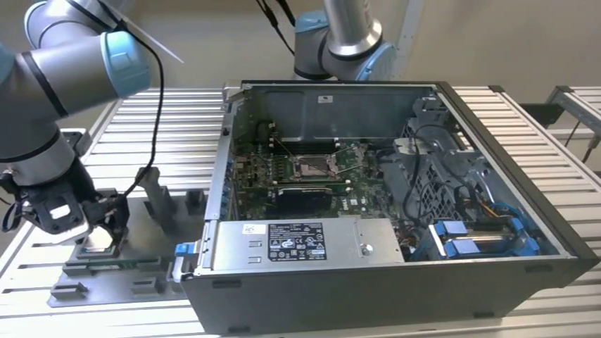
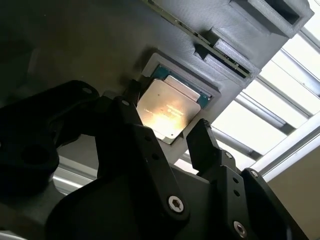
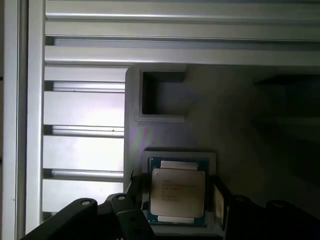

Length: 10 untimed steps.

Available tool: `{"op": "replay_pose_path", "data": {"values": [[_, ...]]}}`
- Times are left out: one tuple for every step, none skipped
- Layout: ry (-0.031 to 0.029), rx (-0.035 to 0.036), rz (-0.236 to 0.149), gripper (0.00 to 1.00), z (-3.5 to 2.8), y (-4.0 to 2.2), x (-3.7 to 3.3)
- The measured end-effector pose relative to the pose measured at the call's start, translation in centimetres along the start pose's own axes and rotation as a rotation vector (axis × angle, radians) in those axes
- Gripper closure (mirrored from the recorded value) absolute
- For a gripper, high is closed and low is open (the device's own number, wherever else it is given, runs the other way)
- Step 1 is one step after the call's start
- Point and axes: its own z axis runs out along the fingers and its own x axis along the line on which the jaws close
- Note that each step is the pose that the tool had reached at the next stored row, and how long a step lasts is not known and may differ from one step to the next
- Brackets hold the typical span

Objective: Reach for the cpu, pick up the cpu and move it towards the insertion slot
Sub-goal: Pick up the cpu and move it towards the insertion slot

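**Inspector A:** Status of the work, starting from the exterior view's left?

**Inspector B:** The arm (image 1: 42, 91) bends down over the table (image 1: 169, 120). Its pincer (image 1: 97, 232) hangs low above the grey holder plate (image 1: 141, 271), which lies just beside the computer case (image 1: 376, 282). The reach is judged complete. The pick-up is not done: the cpu (image 3: 177, 192) lies flat in its square nest on that plate, not lifted.

**Inspector A:** State of the pincer?

**Inspector B:** Spread. In both wrist views the two dark fingers (image 2: 200, 137) stand one on each side of the cpu, just outside the nest's rim. The pale silver face shows whole between them. Whether the fingers touch the cpu's edges cannot be confirmed, but nothing appears pinched.

**Inspector A:** Position of the cpu against the pincer?

**Inspector B:** Directly beneath it, between the fingertips and roughly centred. The fingers line up with two opposite edges of the cpu.

**Inspector A:** And further right?

**Inspector B:** The insertion slot (image 1: 310, 167) sits on the green board inside the open case, well apart from the holder plate, toward the exterior view's right. Its metal frame shows a dark centre with no cpu in it. Outstanding, as judged from this: the grip, the lift and the whole carry toward the insertion slot. Roughly a third of the task stands done.
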Motion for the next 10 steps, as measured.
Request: {"op": "replay_pose_path", "data": {"values": [[0.0000,0.0000,0.000,0.00,-0.01,-0.02,0.00],[0.0001,0.0001,0.000,0.00,-0.01,-0.06,0.01],[0.0001,0.0001,0.000,0.00,-0.01,-0.07,0.00],[0.0000,0.0001,0.000,0.00,-0.01,-0.07,0.00],[0.0001,0.0000,0.000,0.00,0.00,-0.08,0.00],[0.0001,0.0001,0.000,0.00,0.00,-0.08,0.00],[0.0001,0.0001,0.000,0.00,0.01,-0.08,0.00],[0.0000,0.0000,0.000,0.00,0.03,-0.08,0.01],[-0.0002,0.0000,0.000,0.00,0.08,-0.08,0.00],[-0.0003,0.0000,0.000,0.00,0.14,-0.08,0.00]]}}
